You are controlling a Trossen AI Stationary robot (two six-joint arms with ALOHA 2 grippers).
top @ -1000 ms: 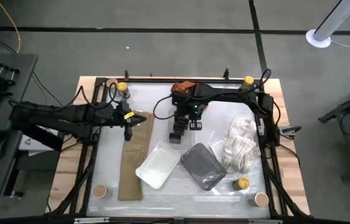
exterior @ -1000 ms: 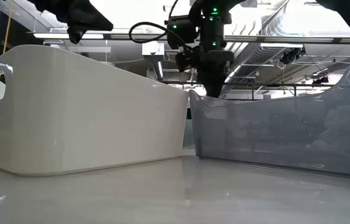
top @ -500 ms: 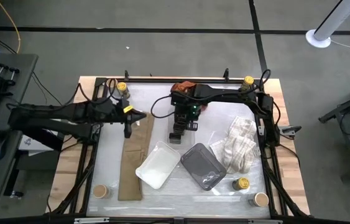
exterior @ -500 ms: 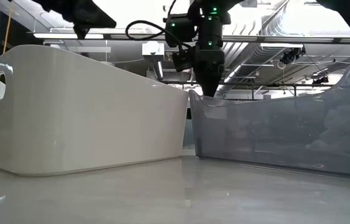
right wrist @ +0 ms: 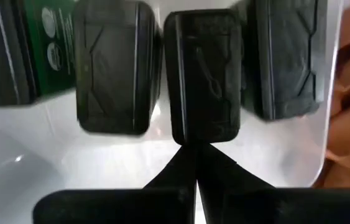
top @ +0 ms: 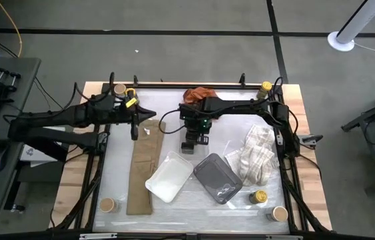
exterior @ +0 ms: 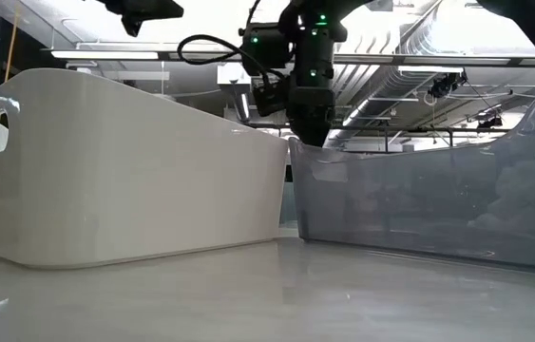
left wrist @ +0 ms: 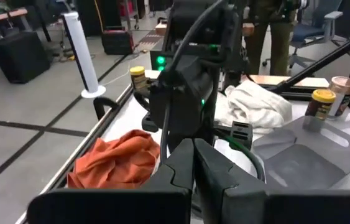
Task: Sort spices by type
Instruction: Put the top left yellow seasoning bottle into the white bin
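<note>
Above the black boxes point(right wrist: 202, 74) near the table's middle, my right gripper point(right wrist: 194, 155) hovers clenched — empty; left gripper point(left wrist: 193, 163) clenched too.

The white tray point(top: 169, 177) lies just left of the grey tray point(top: 218, 177), with the crumpled towel point(top: 257, 155) to their right. Behind them sit the small boxes point(top: 189, 145) and, farther back, the cloth point(top: 199, 94). Jars point(top: 259, 197) stand near the table's point(top: 310, 193) corners.
</note>
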